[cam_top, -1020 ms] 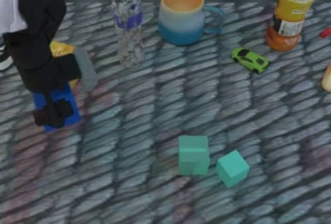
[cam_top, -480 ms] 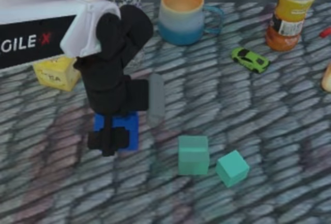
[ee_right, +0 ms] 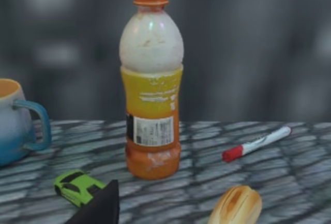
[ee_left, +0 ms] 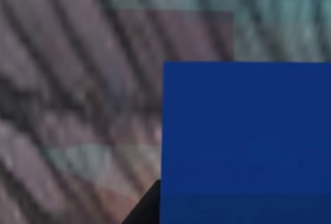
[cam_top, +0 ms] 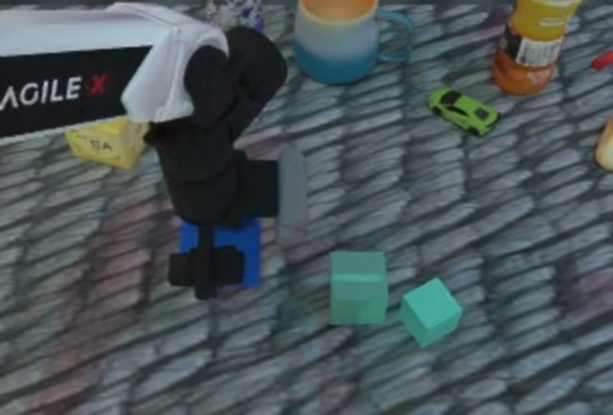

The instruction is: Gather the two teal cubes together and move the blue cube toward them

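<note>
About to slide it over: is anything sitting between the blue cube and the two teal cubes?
Nothing visible. In the top view, bare table lies between the blue cube under the left gripper and the larger teal cube.

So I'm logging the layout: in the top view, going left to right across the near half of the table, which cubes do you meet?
Blue cube, under the left end effector → larger teal cube → smaller teal cube.

Left arm reaching in from the table's left, left gripper (cam_top: 204, 269) pointing down — clamped shut
</note>
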Tool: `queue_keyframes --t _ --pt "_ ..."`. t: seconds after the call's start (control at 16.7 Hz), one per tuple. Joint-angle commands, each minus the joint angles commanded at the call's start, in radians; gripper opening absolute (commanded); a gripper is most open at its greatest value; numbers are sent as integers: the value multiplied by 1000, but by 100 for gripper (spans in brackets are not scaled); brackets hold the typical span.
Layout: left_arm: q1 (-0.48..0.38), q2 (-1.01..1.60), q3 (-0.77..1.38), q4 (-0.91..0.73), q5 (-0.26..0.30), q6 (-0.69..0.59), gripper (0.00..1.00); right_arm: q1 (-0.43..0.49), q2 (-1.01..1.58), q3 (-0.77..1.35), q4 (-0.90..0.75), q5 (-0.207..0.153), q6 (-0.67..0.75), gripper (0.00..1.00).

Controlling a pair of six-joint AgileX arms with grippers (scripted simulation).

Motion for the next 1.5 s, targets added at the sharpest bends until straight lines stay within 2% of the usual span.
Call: queue_keyframes --t 0.3,0.6,1.38,1.5 --pt "-5 75 -90 167 0 -6 0 0 0 0 0 0 0 100" --pt "-6 83 -98 180 0 -6 0 0 0 0 0 0 0 100" --pt "-6 83 -98 180 0 -6 98 0 0 0 0 0 0 100" --pt "-6 83 -98 180 0 -6 100 0 0 0 0 0 0 100"
